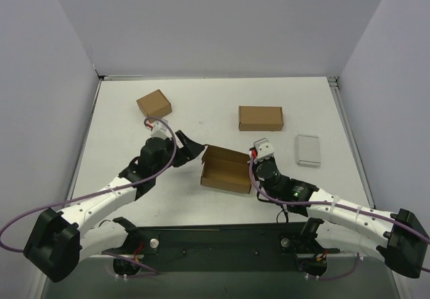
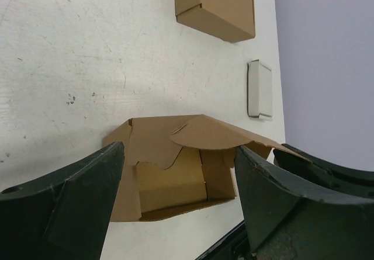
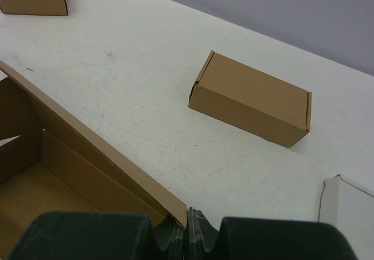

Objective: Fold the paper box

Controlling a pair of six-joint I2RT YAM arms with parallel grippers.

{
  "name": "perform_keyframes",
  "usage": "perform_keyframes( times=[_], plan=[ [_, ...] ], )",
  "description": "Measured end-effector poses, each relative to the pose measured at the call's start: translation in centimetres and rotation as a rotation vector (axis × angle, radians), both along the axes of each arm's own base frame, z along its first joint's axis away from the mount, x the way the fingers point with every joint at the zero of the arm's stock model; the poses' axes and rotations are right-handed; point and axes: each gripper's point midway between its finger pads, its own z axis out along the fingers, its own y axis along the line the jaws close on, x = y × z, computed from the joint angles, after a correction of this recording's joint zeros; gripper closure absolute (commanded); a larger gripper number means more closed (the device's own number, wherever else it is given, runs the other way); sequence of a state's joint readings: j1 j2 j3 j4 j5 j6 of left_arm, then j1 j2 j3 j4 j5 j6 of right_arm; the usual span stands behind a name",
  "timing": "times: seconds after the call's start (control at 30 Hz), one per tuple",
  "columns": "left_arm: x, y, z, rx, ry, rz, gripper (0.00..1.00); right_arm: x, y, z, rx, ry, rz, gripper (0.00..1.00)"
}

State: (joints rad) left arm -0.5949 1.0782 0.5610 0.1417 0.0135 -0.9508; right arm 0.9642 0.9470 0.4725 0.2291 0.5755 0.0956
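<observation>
The right claw (image 3: 188, 232) has its two fingers pressed together on a thin cardboard edge of the paper box (image 1: 225, 170). It grips at the box's right end, and the long panel's rim runs straight into the seam between the pads.

The left claw (image 2: 179, 150) stands wide apart and holds nothing. Its dark fingers (image 2: 70, 201) frame the left end of the box, which lies just ahead of them. Whether either tip touches the cardboard cannot be told.

The box sits with its top open on the white table (image 1: 201, 111), near the front middle and between the two arms. In the overhead view one long panel rises along its far side. In the left wrist view a rounded flap leans inward over the hollow at the near end.

Farther back, right of centre and well apart from the open box, lies a closed brown box (image 1: 261, 117). A smaller squarish carton (image 1: 154, 103) sits at the back left, beyond the left arm. A flat grey case (image 1: 308, 149) lies near the right claw, on its right side.
</observation>
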Motion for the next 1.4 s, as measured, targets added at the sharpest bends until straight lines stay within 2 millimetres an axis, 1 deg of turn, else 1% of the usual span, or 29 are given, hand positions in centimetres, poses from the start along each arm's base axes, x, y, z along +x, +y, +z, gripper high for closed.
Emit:
perform_keyframes(
  times=[0.13, 0.2, 0.3, 0.4, 0.5, 0.57, 0.67, 0.77, 0.87, 0.97, 1.1, 1.2, 1.4],
  plan=[
    [0.9, 0.7, 0.0, -0.039, -0.021, 0.079, 0.15, 0.0, -0.1, 0.0, -0.006, -0.002, -0.002, 1.00],
    [1.3, 1.0, 0.1, -0.064, -0.038, 0.113, 0.17, 0.0, -0.1, 0.0, -0.008, -0.003, -0.003, 1.00],
    [1.3, 1.6, 0.1, -0.095, -0.065, 0.146, 0.18, 0.0, -0.1, 0.0, -0.009, -0.004, -0.002, 1.00],
    [1.3, 2.1, 0.6, -0.111, -0.092, 0.170, 0.18, 0.0, 0.0, 0.0, -0.008, -0.005, 0.002, 1.00],
    [1.7, 2.3, 1.1, -0.119, -0.103, 0.184, 0.18, 0.0, 0.0, 0.0, -0.007, -0.006, 0.002, 1.00],
    [2.2, 2.0, 0.8, -0.112, -0.084, 0.177, 0.18, 0.0, 0.0, 0.0, -0.009, -0.006, 0.001, 1.00],
    [2.5, 1.0, -0.3, -0.106, -0.038, 0.152, 0.18, 0.0, 0.1, 0.0, -0.010, -0.007, 0.002, 1.00],
    [2.2, 0.3, -1.5, -0.108, 0.008, 0.132, 0.18, 0.0, 0.0, 0.0, -0.012, -0.008, 0.001, 1.00],
    [1.6, -0.7, -1.9, -0.120, 0.027, 0.105, 0.18, 0.0, 0.1, 0.0, -0.013, -0.009, 0.000, 1.00],
    [1.6, -1.6, -2.2, -0.125, 0.031, 0.106, 0.18, 0.2, -0.4, -0.1, -0.027, -0.015, -0.025, 1.00],
    [1.4, -2.6, -3.3, -0.105, 0.045, 0.107, 0.18, 0.2, -1.6, -0.3, -0.066, -0.017, -0.067, 1.00],
    [1.1, -3.0, -3.9, -0.104, 0.063, 0.112, 0.18, 0.1, -2.0, -0.6, -0.084, -0.011, -0.076, 1.00],
    [1.0, -3.2, -3.8, -0.126, 0.064, 0.124, 0.18, 0.1, -2.1, -0.7, -0.081, -0.013, -0.088, 1.00]
  ],
)
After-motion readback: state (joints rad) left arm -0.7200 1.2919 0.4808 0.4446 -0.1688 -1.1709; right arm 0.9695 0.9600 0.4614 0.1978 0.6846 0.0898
